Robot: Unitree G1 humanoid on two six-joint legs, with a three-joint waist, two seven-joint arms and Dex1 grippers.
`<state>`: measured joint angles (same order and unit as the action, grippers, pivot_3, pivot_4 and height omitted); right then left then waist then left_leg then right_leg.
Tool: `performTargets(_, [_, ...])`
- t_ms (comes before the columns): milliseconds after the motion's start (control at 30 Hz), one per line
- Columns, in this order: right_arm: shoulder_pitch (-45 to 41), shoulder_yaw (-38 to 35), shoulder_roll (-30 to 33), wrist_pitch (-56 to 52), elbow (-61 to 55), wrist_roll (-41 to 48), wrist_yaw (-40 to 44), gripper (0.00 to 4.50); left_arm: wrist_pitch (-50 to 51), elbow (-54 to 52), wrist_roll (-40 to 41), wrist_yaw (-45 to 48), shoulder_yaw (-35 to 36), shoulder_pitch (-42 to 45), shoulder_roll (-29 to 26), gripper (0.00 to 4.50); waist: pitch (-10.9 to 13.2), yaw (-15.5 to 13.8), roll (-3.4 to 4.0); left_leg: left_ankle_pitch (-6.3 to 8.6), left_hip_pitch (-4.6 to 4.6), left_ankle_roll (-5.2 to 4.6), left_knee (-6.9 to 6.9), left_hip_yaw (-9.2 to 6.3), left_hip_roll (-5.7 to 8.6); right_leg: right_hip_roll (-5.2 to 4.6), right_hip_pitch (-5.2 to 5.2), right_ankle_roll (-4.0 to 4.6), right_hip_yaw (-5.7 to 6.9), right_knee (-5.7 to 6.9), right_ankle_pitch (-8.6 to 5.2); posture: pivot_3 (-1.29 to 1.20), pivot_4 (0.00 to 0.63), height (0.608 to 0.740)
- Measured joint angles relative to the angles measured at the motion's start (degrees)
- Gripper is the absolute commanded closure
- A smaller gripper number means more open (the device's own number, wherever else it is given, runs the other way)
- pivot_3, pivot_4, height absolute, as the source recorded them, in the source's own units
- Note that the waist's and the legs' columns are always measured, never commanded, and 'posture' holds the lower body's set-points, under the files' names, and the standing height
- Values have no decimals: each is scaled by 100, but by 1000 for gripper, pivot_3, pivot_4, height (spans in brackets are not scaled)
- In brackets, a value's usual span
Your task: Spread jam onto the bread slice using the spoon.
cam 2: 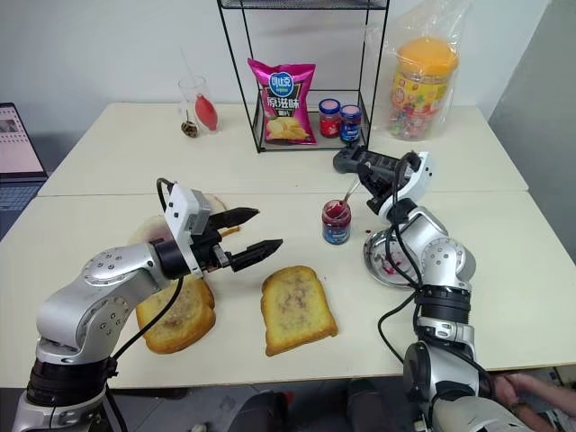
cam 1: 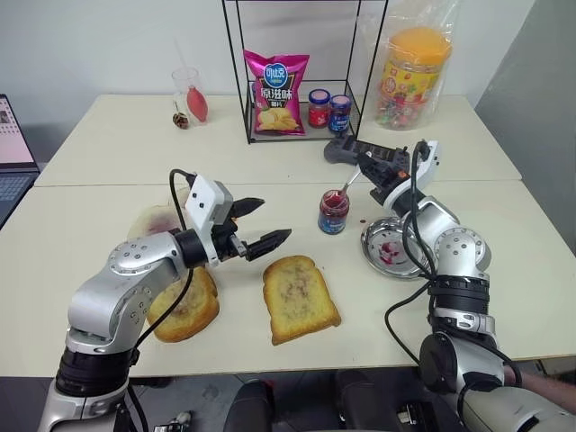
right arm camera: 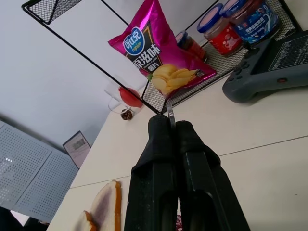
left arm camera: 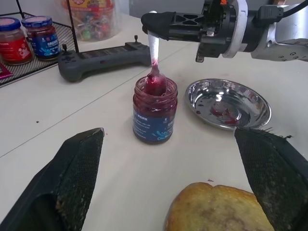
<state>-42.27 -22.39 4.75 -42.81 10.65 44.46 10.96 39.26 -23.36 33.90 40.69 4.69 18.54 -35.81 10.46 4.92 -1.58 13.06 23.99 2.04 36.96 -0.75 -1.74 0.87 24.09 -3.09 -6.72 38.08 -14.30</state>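
R gripper [left arm camera: 161, 25] clamped on spoon [left arm camera: 155, 62], bowl in jam [left arm camera: 155, 109]; lift slow, level, toward bread slice [cam 1: 297, 297]. L gripper [cam 1: 256, 225] apart, idle.

The pink crisp bag [right arm camera: 161, 53] bears Chinese characters "原滋味"; the jars' labels are too small to read.

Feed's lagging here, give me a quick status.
Right gripper shut on spoon, bowl dipped in jam jar. Left gripper open, empty, hovering above the table. Bread slice unobstructed.
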Motion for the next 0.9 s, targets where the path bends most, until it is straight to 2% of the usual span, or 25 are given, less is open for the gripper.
performTargets(367, [-171, -594, -73, -191, 65, 778, -702, 4457, -90, 115, -7, 422, -35, 61, -179, 0, 0, 5, 1, 0, 1, 0, -1, 0, 0, 0, 1, 0, 0, -1, 0, 0, 150, 740])
performTargets(533, [-264, -544, -27, -766, -556, 1361, -991, 4457, -73, 18, 71, 787, -44, -64, -462, 0, 3, 21, 4, 0, 1, -1, -6, -1, -2, 1, 3, 3, 1, -1, -2, 0, 150, 740])
performTargets(700, [-30, 530, 424, -1687, -2014, 1767, -673, 4457, 109, -580, 423, 1194, 130, -914, -975, 0, 3, 34, 5, 1, 4, -1, -16, -10, -8, 1, 8, 19, 13, -2, -18, 0, 150, 740])
performTargets(900, [619, 1613, 793, -1693, -2889, 1572, 224, 4457, 345, -1151, 805, 1237, 484, -1698, -1189, 0, 3, 4, 5, 1, 3, -1, -11, -16, -6, -3, 3, 0, 19, -2, -34, 0, 150, 740])
